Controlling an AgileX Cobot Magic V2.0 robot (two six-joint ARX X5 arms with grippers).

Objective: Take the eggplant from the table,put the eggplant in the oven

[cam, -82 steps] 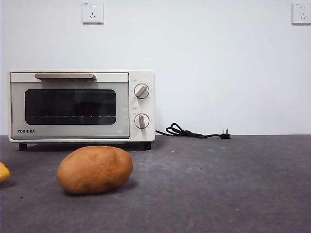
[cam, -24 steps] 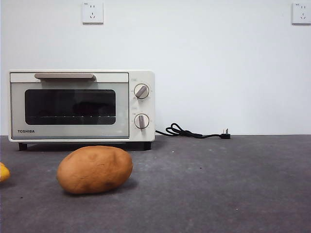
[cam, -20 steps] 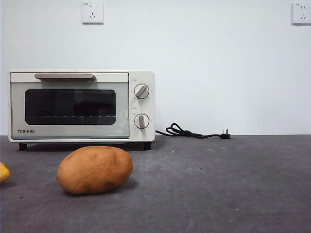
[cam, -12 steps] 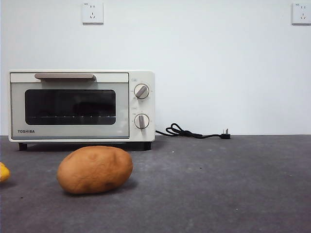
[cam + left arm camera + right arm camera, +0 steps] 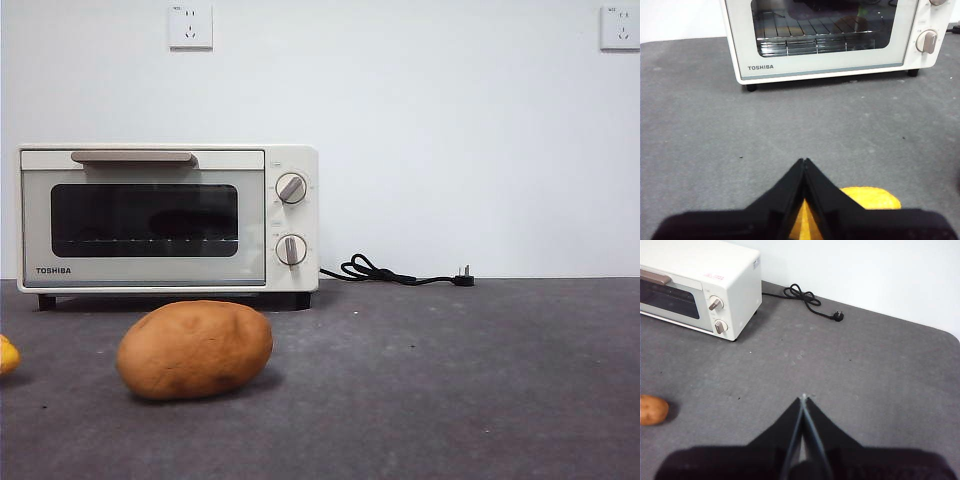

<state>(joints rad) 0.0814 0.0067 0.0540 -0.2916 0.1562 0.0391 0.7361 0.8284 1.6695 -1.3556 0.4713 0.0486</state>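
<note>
My left claw (image 5: 804,162) is hanging clenched above the desk (image 5: 700,130), its two black jaws pressed tip to tip and grasping nothing. Under it a yellow-orange thing (image 5: 867,198) is lying on the desk, partly hidden by the jaws. Facing this claw, the oven (image 5: 830,40) is standing by the desk's far edge with its glass door shut; the wire rack (image 5: 815,42) is showing through the glass, and I cannot make out the eggplant in there, nor anywhere on the desk.

My right claw (image 5: 803,399) is also hanging clenched and empty, over the bare grey stretch of the desk well to the right of the oven. Off towards the desk's near left part, the potato (image 5: 652,409) is resting. Beyond the claw, the black power cord (image 5: 805,299) is lying coiled along the far edge, its plug (image 5: 838,316) loose on the desk.

In the front view the potato is sitting in front of the oven, apart from it, and two wall sockets (image 5: 191,26) are showing on the white wall above.
</note>
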